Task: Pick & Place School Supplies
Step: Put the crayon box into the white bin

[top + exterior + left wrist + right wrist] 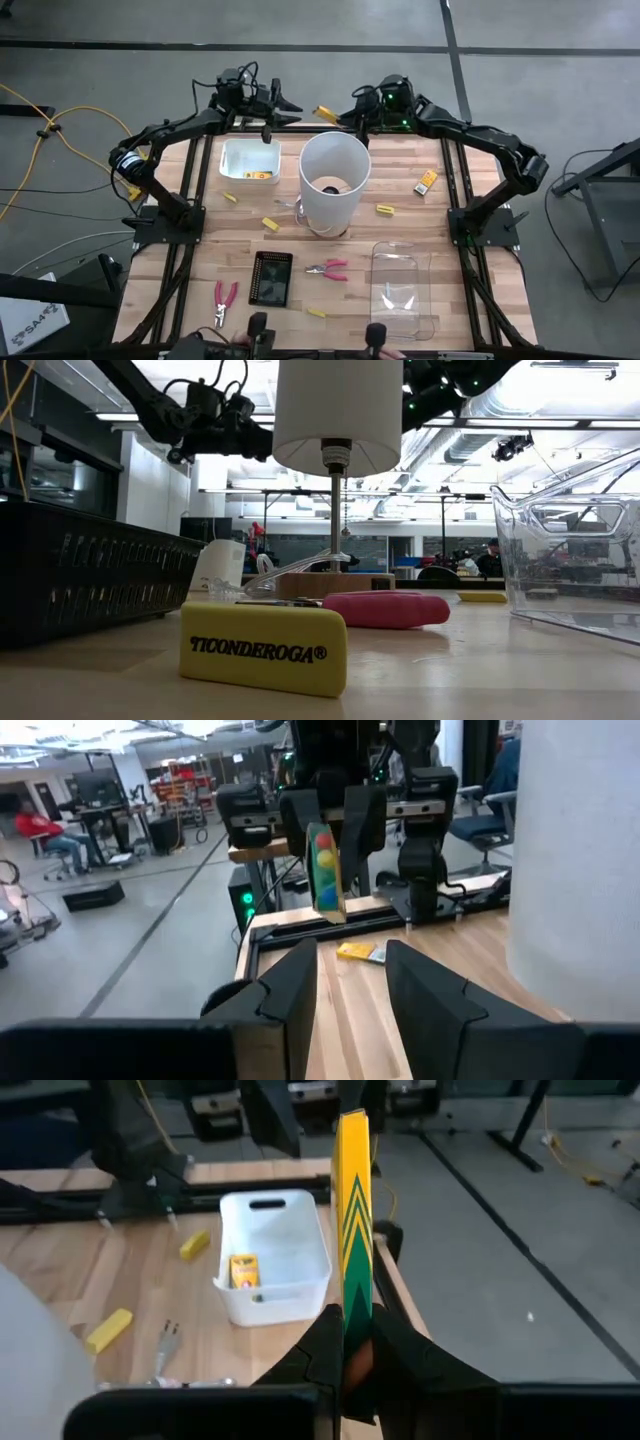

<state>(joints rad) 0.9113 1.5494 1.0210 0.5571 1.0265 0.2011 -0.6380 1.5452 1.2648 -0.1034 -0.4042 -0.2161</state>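
Fingers of the right gripper (350, 1342) pinched tight on a flat yellow crayon box (352, 1210) with green chevrons, seen edge-on and upright, held above the far bench edge just beyond the tall white cylinder (333, 182). Fingers of the left gripper (350, 982) parted with nothing between them, raised over the far edge beside the white bin (249, 161), which sits just left of the cylinder and holds one small yellow crayon box (261, 176). Yellow oblong erasers lie scattered around the cylinder: one (270, 224) at its near left, one (385, 209) at its right, one (229, 197) farther left, one (316, 312) toward the front edge; the closest in the low view (263, 648) reads TICONDEROGA in dark letters. Another crayon box (426, 181) lies flat, well right of the cylinder. Pink-handled pliers (328, 268) lie in front of the cylinder; a second pair (224, 300) lies at front left. A black tray (271, 277) and a clear bin (402, 289) flank the nearer pliers.
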